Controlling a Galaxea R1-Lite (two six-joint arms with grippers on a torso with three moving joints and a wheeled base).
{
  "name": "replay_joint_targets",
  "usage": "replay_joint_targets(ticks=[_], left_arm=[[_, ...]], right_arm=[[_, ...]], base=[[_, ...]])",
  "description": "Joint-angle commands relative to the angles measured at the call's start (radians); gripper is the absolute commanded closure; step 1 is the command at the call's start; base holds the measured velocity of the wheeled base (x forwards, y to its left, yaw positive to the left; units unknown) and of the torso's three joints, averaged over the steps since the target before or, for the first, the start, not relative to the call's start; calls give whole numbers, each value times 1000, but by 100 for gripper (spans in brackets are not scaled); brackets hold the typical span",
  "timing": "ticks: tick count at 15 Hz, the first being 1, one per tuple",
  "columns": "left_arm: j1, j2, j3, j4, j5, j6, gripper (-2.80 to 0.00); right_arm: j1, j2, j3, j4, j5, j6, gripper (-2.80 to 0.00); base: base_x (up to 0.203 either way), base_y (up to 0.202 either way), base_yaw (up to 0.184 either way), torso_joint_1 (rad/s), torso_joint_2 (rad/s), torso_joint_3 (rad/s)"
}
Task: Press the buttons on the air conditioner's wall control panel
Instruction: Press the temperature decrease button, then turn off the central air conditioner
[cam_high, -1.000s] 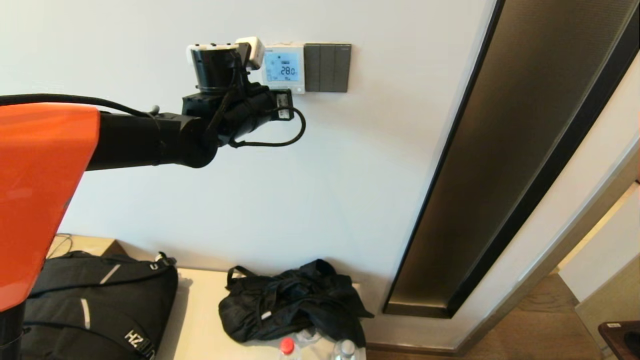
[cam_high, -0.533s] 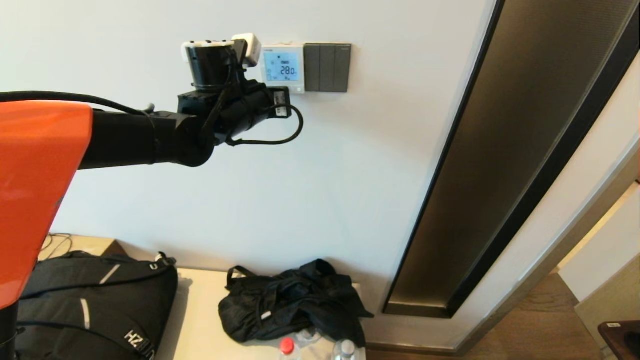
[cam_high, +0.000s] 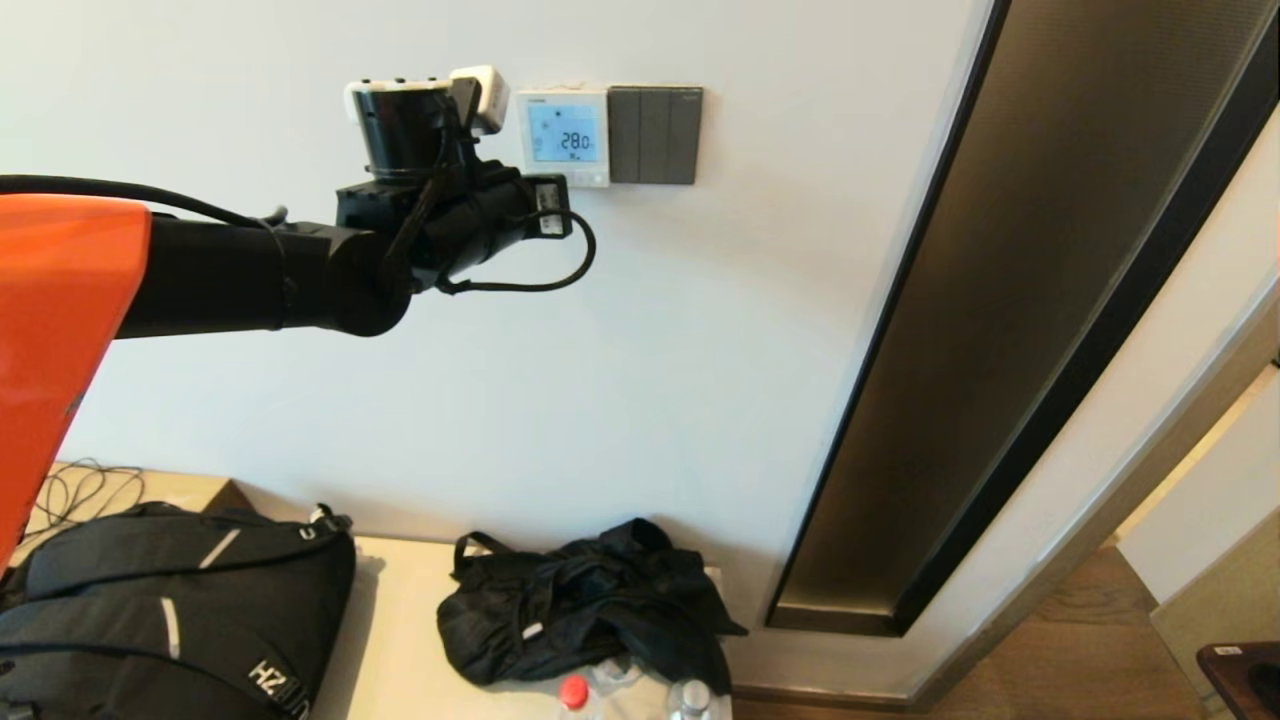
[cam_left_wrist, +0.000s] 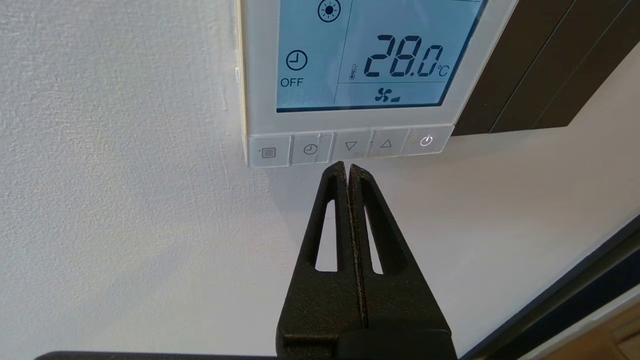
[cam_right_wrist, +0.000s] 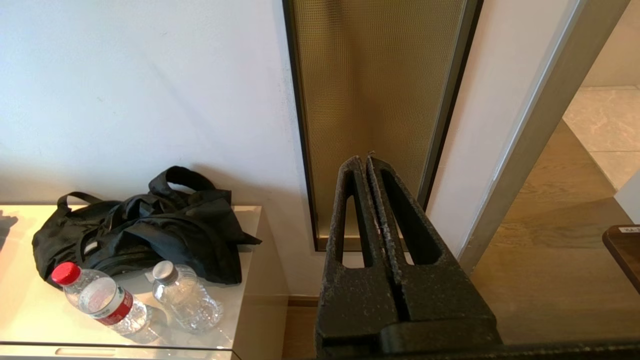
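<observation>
The left gripper has its black fingers pressed flat together with nothing between them, the joined tip just below the row of small pale grey plastic buttons, in line with the down-arrow key. Whether it touches the wall cannot be told. These buttons run along the bottom strip of the square white plastic wall control panel, fixed high on the wall beside a dark grey three-rocker switch plate. Each key likely needs only a light, square push at its centre; the thin plastic looks stiff but easily scuffed. The right gripper, fingers likewise closed and empty, hangs parked near the pale desk.
</observation>
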Motion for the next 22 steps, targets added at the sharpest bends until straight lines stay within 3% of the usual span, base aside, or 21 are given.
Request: replay_joint_targets(ticks=[1,7,11,14,17,22], left_arm=[[-2,1,-6,-2,0,0,0],[-2,-2,5,-3,0,-3,0],[0,-101,118,-4,1,-5,0],[9,-219,275,-20,0,-8,0],[35,-346,502,-149,1,2,0],[166,-581,844,-257,-7,6,0]], right_arm=[[0,2,0,0,0,0,0],[0,2,0,0,0,0,0],[0,2,0,0,0,0,0],[0,2,0,0,0,0,0],[0,2,0,0,0,0,0],[0,2,0,0,0,0,0]], base=[[0,0,0,0,0,0],[0,0,0,0,0,0],[0,0,0,0,0,0],[0,0,0,0,0,0],[0,0,0,0,0,0],[0,0,0,0,0,0]])
